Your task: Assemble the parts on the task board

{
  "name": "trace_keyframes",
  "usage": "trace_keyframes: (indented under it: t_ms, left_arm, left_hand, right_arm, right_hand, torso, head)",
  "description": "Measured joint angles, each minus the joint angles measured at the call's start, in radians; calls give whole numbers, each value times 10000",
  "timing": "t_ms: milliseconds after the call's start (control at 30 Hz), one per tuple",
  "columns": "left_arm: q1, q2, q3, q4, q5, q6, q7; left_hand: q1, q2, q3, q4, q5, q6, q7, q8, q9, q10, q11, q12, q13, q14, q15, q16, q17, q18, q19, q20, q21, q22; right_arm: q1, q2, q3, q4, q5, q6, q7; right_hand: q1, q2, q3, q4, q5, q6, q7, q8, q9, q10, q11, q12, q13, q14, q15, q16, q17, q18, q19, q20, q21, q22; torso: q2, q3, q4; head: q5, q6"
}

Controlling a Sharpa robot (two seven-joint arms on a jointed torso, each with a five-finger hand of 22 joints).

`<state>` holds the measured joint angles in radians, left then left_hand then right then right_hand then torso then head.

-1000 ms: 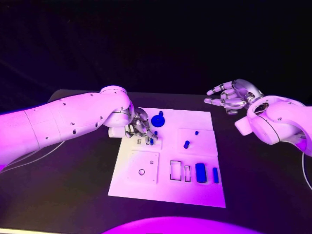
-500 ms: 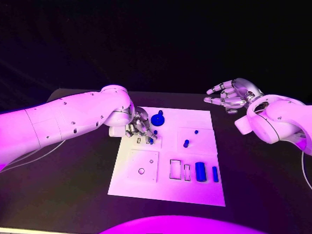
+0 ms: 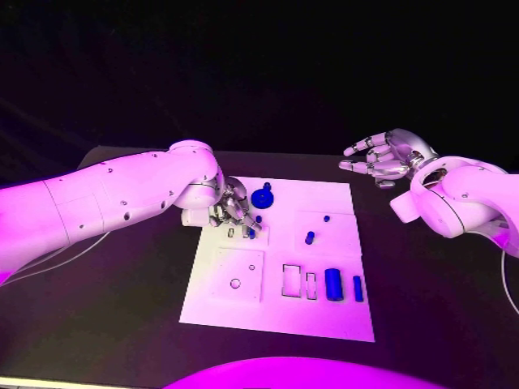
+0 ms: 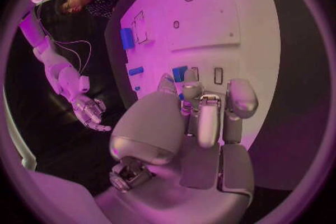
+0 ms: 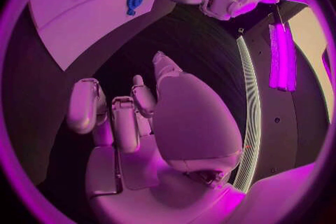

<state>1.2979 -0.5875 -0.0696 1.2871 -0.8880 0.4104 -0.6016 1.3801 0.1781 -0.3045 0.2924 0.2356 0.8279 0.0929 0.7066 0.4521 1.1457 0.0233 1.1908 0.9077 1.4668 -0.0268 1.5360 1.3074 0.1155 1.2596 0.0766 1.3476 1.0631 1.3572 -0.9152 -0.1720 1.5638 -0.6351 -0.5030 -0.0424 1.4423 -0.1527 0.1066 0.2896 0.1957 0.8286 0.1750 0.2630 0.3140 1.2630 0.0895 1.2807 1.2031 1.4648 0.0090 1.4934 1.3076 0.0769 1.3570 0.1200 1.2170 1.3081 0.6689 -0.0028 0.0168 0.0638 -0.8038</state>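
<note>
Head view: left hand (image 3: pixel 233 209) low over the task board (image 3: pixel 285 312), fingers (image 4: pixel 199 117) partly open over a small blue part (image 4: pixel 179 73) at a slot near the board's far-left corner. Right hand (image 3: pixel 386 160) raised off the worktop (image 3: pixel 108 316), fingers loosely apart, holding nothing.

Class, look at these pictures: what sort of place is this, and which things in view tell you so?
Probably a robotics lab or demo bench. A white task board with small blue parts lies on a black table, and two white arms work over it, the left robot hand at the board.
</note>
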Motion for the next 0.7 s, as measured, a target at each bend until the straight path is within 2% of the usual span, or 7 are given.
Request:
trace_keyframes:
  t_ms: [433, 700]
  left_arm:
    - [-12, 67, -16, -101, -1, 78, -7]
    - [-14, 85, -18, -104, 4, 178, -10]
  left_hand:
    - [0, 0, 0, 0, 0, 0, 0, 0, -1, 20, -20, 0, -1, 0, 0, 0, 0, 1, 0, 0, -1, 15]
    - [584, 132, 221, -8, -1, 36, -37, -119, 13, 36, -36, -5, -34, 0, -71, 0, 0, 0, 36, -36, 42, 67]
  right_arm:
    - [0, 1, -1, 2, -2, 17, -4]
    - [0, 9, -1, -11, -3, 42, -14]
  right_hand:
    - [0, 0, 0, 0, 0, 0, 0, 0, 0, 0, 0, 0, 0, 0, 0, 0, -1, 0, 0, 0, 0, -2]
    - [0, 0, 0, 0, 0, 0, 0, 66, 0, 0, 0, 0, -10, 0, 0, 0, -2, -1, -36, 36, 0, -2]
  torso:
    - [6, 6, -1]
    - [2, 6, 3]
  head:
    - [-10, -38]
    - [-1, -53]
